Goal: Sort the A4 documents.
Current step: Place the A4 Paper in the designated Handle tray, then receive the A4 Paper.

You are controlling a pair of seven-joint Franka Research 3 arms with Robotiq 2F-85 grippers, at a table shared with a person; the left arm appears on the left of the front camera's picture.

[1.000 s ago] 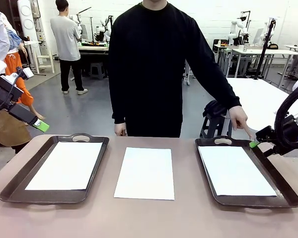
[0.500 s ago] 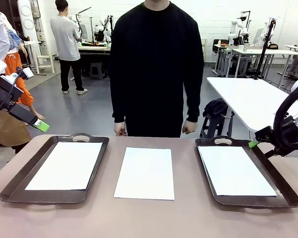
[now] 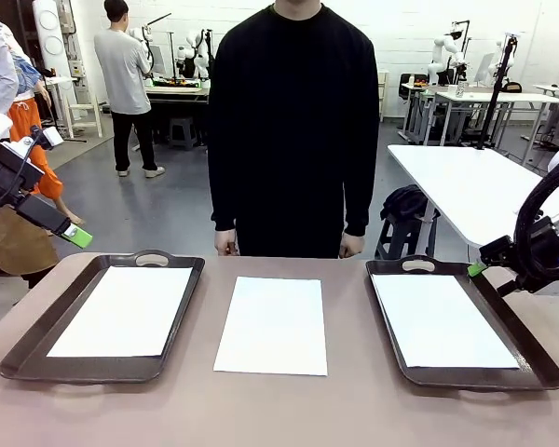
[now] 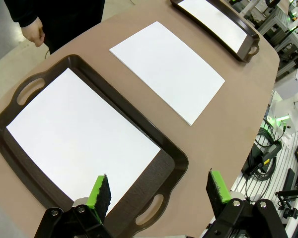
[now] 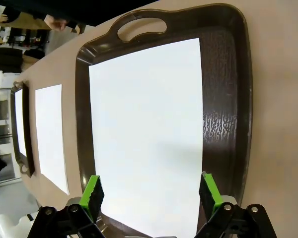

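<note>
Three A4 documents lie flat. One sheet (image 3: 121, 312) fills the left dark brown tray (image 3: 42, 331), one (image 3: 272, 324) rests bare on the table's middle, and one (image 3: 443, 321) lies in the right tray (image 3: 514, 326). My left gripper (image 3: 70, 233) hangs open above the table's far left corner; from its wrist I see the left sheet (image 4: 79, 139) under its fingers (image 4: 100, 191). My right gripper (image 3: 477, 269) stands open and holds nothing by the right tray's far right corner, over that sheet (image 5: 146, 129).
A person in black stands at the far edge, hands (image 3: 225, 244) down at their sides. The brown table (image 3: 279, 410) has bare room in front of and between the trays. A white table (image 3: 475, 191) stands behind on the right.
The person's hand has drawn back from the right tray's far corner to their side. Both arms have stayed where they were.
</note>
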